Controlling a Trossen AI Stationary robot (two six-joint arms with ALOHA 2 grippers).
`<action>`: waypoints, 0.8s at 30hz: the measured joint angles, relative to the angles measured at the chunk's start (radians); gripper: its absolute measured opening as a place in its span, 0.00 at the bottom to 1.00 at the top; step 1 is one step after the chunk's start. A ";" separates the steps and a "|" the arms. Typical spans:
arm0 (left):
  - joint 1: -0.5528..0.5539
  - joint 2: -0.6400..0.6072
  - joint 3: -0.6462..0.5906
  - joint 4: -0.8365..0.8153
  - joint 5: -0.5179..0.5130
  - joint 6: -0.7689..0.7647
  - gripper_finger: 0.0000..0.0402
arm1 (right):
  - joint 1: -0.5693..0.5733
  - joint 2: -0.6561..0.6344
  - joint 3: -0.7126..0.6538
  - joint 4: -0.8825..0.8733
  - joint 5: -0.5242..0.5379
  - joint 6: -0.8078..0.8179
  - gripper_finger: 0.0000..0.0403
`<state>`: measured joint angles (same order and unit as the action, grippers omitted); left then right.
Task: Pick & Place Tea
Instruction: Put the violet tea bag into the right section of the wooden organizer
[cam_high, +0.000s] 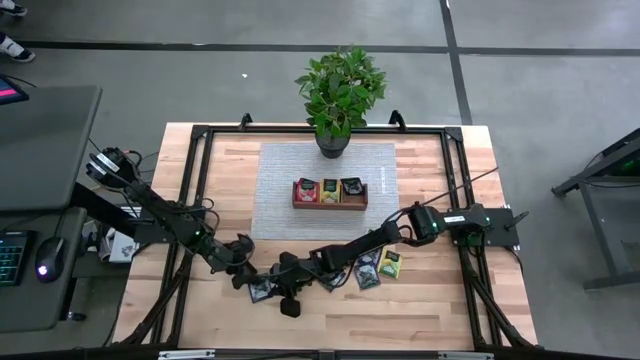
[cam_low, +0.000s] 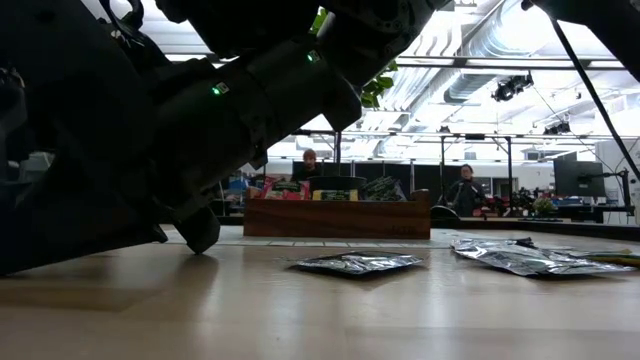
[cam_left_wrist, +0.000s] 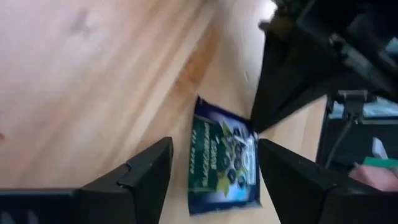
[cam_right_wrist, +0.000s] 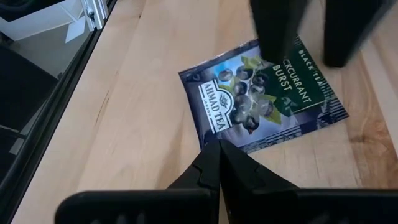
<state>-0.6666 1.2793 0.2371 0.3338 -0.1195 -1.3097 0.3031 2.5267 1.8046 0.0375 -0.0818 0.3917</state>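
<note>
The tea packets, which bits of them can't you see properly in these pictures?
- Blackcurrant packet, right wrist view: the left gripper's fingers cover part of its name.
- Same packet, left wrist view: its print is blurred.
- Loose packets by the right arm, high view: the arm covers some, so no sure count; labels too small.
- Tray, low view: its wall hides most of each packet inside.

Grey concrete floor (cam_high: 540, 90) marked with dark lines surrounds the light wooden bench (cam_high: 420, 310). A dark desk (cam_high: 40, 130) carrying a keyboard (cam_high: 10, 258) and mouse (cam_high: 42, 268) stands alongside. Beyond, exposed ceiling ducting (cam_low: 500, 35) and two seated persons (cam_low: 466, 190) are visible.
</note>
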 joint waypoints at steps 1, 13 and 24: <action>0.000 0.000 0.000 0.003 0.015 0.001 0.59 | 0.000 0.000 0.000 0.000 0.000 0.000 0.00; -0.001 -0.002 0.002 -0.035 0.049 -0.002 0.59 | 0.000 0.000 0.000 0.000 0.000 0.001 0.00; 0.000 -0.001 0.002 -0.022 0.153 -0.002 0.59 | 0.000 0.000 0.000 0.000 0.002 0.001 0.00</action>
<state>-0.6666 1.2781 0.2390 0.3123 0.0338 -1.3121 0.3035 2.5267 1.8046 0.0372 -0.0803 0.3923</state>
